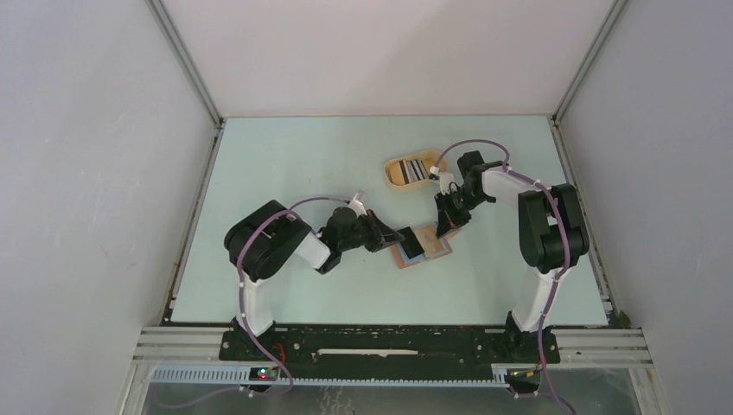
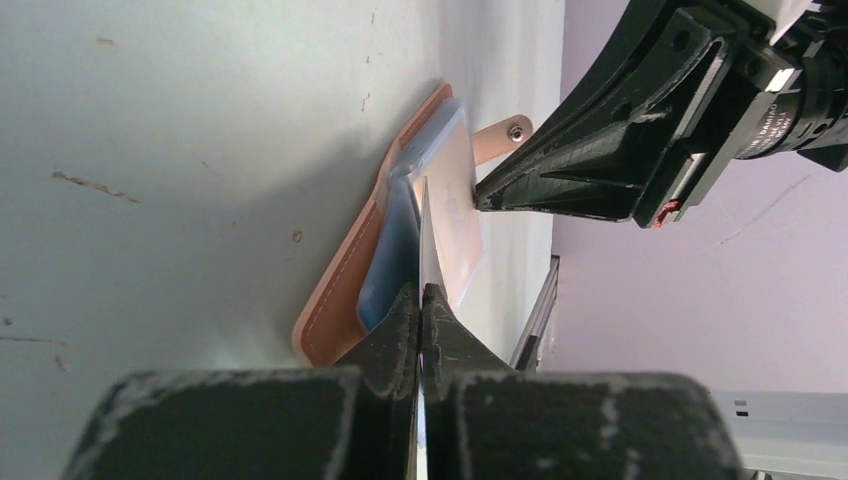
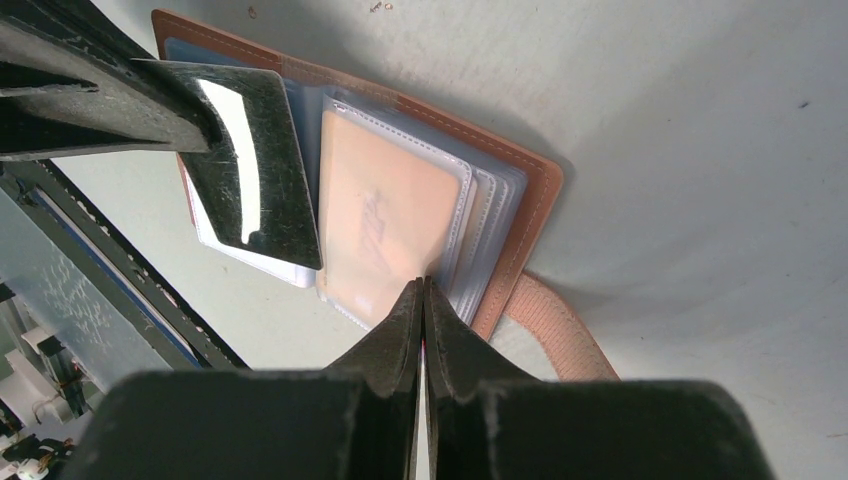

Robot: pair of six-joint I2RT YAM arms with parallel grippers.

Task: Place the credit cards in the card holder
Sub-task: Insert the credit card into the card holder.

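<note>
Tabletop (image 1: 285,173) pale green, both arms reaching in to mid-frame. Yellow oval tray (image 1: 388,173) sits in the upper centre of the top view, well apart from the work, with several overlapped cards (image 1: 410,170) lying in it. Those are yours to fetch later. Card holder (image 1: 436,245) lies open and flat at centre, between the two arms, its snap tab trailing off to one side. Clear sleeves (image 3: 395,215) are fanned across its inside. A blue-grey patch shows under the sleeves at the upper left of the right wrist view; you cannot tell whether it is a stowed card or lining. Dark card (image 3: 255,160) is tilted over the holder's left half, not in any pocket. Left pincer (image 2: 421,300) is clenched on that card's edge. Right pincer (image 3: 421,292) has its fingers pressed together, tips against the topmost sleeve's edge; whether it nips the sleeve or only pins it, you cannot tell. Judgement: task early to midway, with one card in hand to seat and several waiting in the tray.
</note>
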